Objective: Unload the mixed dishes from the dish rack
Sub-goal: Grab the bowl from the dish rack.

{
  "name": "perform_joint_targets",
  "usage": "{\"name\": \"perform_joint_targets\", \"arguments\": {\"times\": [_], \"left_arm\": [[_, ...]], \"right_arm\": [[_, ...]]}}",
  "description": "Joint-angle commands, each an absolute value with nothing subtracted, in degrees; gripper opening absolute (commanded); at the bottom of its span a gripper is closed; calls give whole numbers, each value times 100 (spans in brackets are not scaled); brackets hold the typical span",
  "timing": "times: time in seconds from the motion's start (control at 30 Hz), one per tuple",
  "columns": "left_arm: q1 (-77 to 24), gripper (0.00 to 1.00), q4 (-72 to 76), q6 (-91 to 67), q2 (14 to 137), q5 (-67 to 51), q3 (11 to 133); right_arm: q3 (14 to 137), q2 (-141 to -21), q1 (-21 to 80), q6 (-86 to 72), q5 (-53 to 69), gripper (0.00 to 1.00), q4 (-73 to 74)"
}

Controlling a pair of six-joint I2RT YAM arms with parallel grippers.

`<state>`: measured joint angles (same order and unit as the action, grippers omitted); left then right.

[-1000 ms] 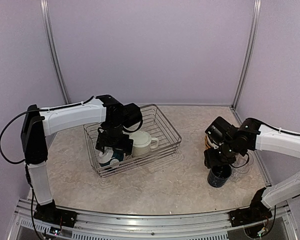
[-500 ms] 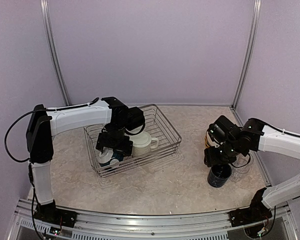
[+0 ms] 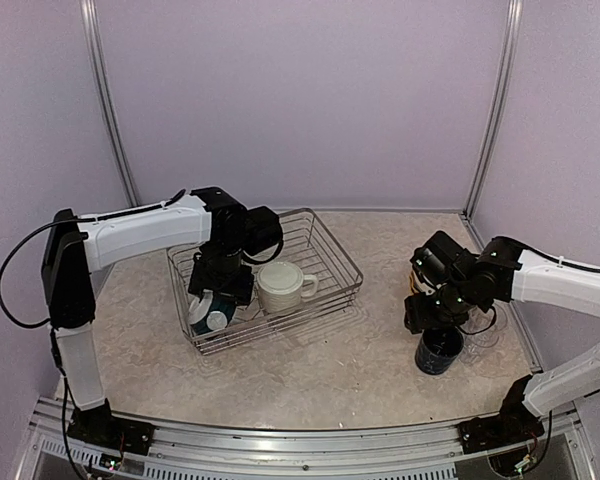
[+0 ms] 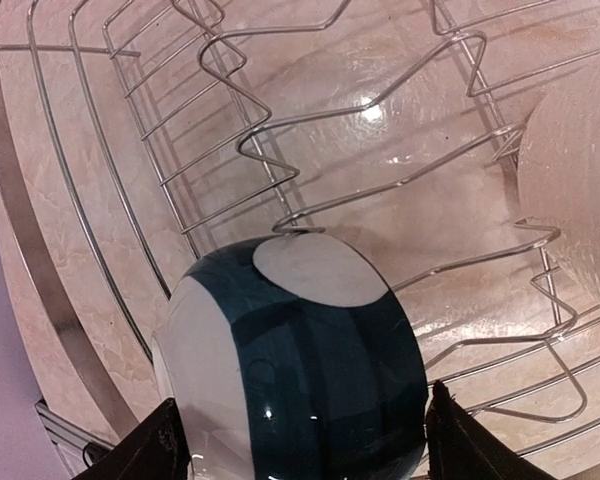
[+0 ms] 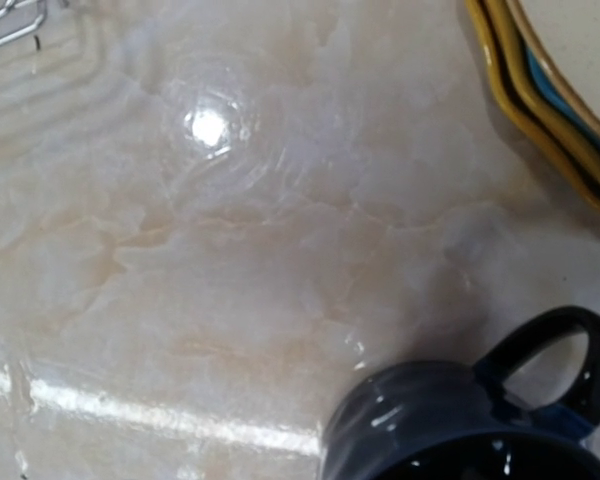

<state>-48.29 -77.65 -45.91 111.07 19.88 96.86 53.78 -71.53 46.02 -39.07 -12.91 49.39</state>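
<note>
The dish rack (image 3: pixel 332 252) stands left of centre, and its wires (image 4: pixel 230 150) fill the left wrist view. In it lies the teal-and-white bowl (image 3: pixel 208 316), tipped on its side with its foot up (image 4: pixel 300 370). My left gripper (image 3: pixel 220 292) reaches down into the rack, and its fingers press both sides of the bowl (image 4: pixel 305 445). A cream mug (image 3: pixel 280 285) stands upside down in the rack beside the bowl. My right gripper (image 3: pixel 430 312) hovers just above the navy mug (image 3: pixel 440 350), which stands on the table (image 5: pixel 460 425). The right fingers do not show.
A stack of yellow and blue plates (image 5: pixel 550 100) lies on the table behind the navy mug. A clear glass (image 3: pixel 486 326) stands to the mug's right. The booth walls close in at the back and on both sides.
My left gripper's jaws have closed in on the bowl, and the bowl has tipped slightly to the left. The right arm has hardly moved.
</note>
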Motion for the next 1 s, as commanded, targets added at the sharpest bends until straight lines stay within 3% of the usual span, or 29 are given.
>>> {"name": "perform_joint_targets", "arguments": {"times": [0.0,0.33,0.57,0.97], "left_arm": [[-4656,77,-7953,-4552,10911,1699,9407],[-4504,85,-7831,-4393,10753,1530,9103],[-4447,85,-7614,-4318,10749,1401,8834],[-4553,53,-7786,-4217,10419,1535,8942]], "right_arm": [[5522,-7266,4649,-3850,-1283,66,4859],[5555,-7271,4650,-3867,-1273,66,4850],[5598,-7302,4650,-3857,-1248,66,4837],[5770,-7227,4649,-3829,-1296,67,4894]]}}
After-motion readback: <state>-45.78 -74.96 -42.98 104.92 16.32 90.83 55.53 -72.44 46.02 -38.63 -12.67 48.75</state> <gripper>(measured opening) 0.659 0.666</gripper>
